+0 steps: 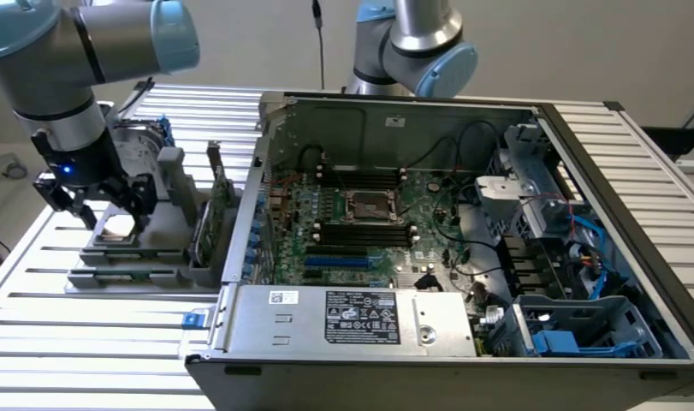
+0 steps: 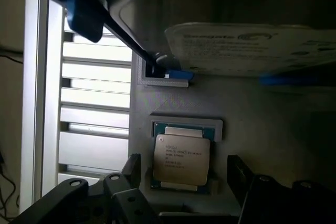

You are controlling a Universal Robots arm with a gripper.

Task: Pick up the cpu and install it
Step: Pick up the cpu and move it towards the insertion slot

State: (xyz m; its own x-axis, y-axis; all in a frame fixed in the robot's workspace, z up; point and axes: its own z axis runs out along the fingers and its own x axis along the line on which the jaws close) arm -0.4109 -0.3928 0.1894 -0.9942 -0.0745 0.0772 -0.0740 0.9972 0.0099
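Note:
The cpu [image 2: 181, 158], a small square chip with a pale metal top and printed text, lies flat in a recess of the grey holder [image 2: 262, 124]. In the exterior view the cpu [image 1: 118, 227] shows as a pale square on that holder [image 1: 152, 248], at the exterior view's left beside the computer case. My gripper [image 1: 104, 205] hangs just above it. Seen from the wrist, the gripper [image 2: 184, 169] is open, one black finger [image 2: 134, 167] on each side of the chip with a gap to each edge. The empty cpu socket [image 1: 367, 205] sits mid-motherboard inside the case.
A silver hard drive [image 2: 252, 45] in a blue bracket stands on the holder behind the cpu. Upright cards [image 1: 216, 214] stand between the holder and the case wall [image 1: 255, 214]. A second arm [image 1: 415, 43] stands behind the case. Black memory slots [image 1: 364, 233] flank the socket.

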